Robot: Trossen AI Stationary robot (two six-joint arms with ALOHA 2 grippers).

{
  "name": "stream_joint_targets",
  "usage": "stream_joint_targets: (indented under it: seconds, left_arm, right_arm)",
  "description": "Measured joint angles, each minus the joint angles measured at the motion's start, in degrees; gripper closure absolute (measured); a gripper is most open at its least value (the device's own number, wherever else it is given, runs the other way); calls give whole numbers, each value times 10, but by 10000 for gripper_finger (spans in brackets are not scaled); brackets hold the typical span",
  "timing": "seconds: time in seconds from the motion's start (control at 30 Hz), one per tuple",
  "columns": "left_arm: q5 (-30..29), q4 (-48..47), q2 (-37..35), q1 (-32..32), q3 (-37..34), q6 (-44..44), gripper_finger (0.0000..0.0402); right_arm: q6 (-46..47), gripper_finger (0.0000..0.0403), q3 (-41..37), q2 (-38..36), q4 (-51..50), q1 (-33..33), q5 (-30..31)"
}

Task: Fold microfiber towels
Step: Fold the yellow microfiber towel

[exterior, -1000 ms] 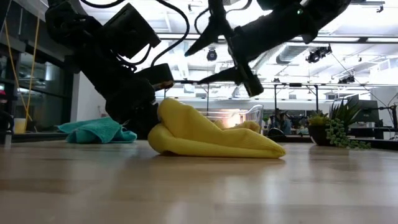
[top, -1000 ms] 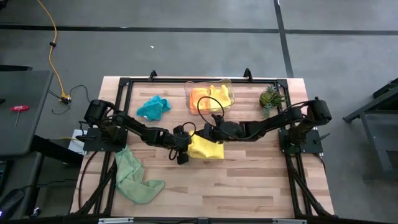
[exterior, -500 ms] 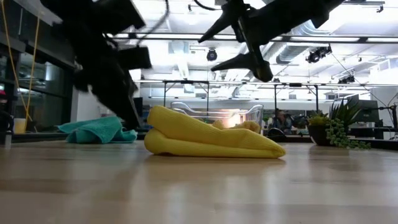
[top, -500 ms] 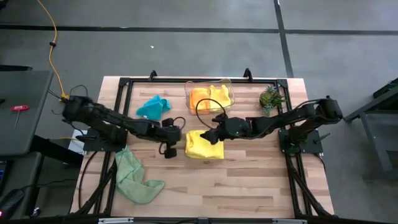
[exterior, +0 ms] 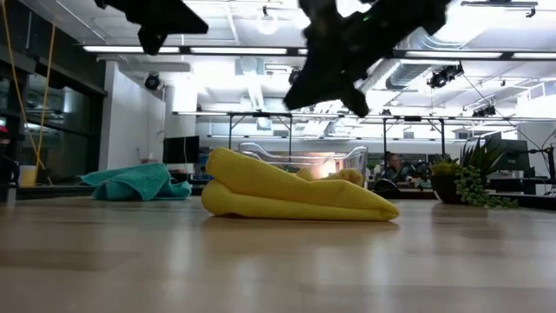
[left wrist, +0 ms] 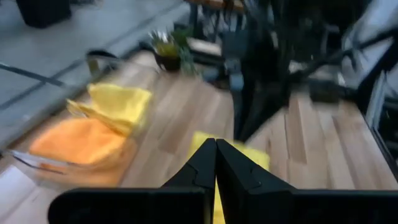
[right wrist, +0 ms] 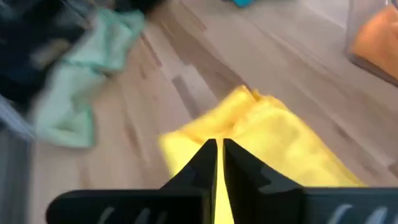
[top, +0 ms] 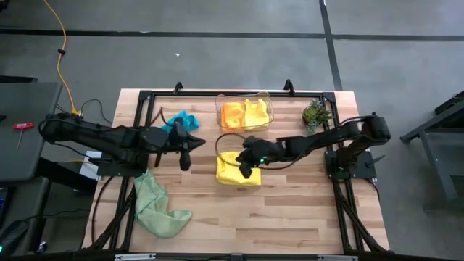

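Note:
A yellow towel (top: 233, 174) lies folded on the table's middle, its fold thick in the low view (exterior: 295, 193). My right gripper (top: 246, 167) hovers shut above it and clear of it; its wrist view looks down on the yellow cloth (right wrist: 267, 134). My left gripper (top: 184, 156) is shut and raised to the towel's left, with nothing in it (left wrist: 216, 152). A teal towel (top: 180, 120) lies crumpled far left, partly behind the left arm. A light green towel (top: 158, 206) lies crumpled near left.
A clear bin (top: 270, 109) at the far middle holds an orange towel (top: 232, 114) and a yellow one (top: 255, 112). A small potted plant (top: 315, 113) stands far right. Bare wood shows along the near right of the table.
My left gripper has drawn away from the yellow towel's left end, toward the table's left and far edge, and has risen. My right gripper has shut and come a little nearer over the towel. The towel stays folded in place.

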Motion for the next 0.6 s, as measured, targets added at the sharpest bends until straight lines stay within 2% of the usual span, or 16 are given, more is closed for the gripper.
stream_joint_targets:
  seconds: [0.1,0.27,0.47,0.6]
  left_arm:
    - [-10,12,-9,0,0,-13,401]
    - [-10,10,-11,-1,0,-41,401]
    - [-10,10,-11,-12,0,-53,401]
    - [-10,10,-11,-19,0,-58,401]
  right_arm:
    - [-17,378,46,52,-65,-1,22]
    - [-62,397,119,153,-129,-7,23]
    - [-92,400,188,236,-156,-16,-31]
    - [-105,402,220,259,-156,-16,-35]
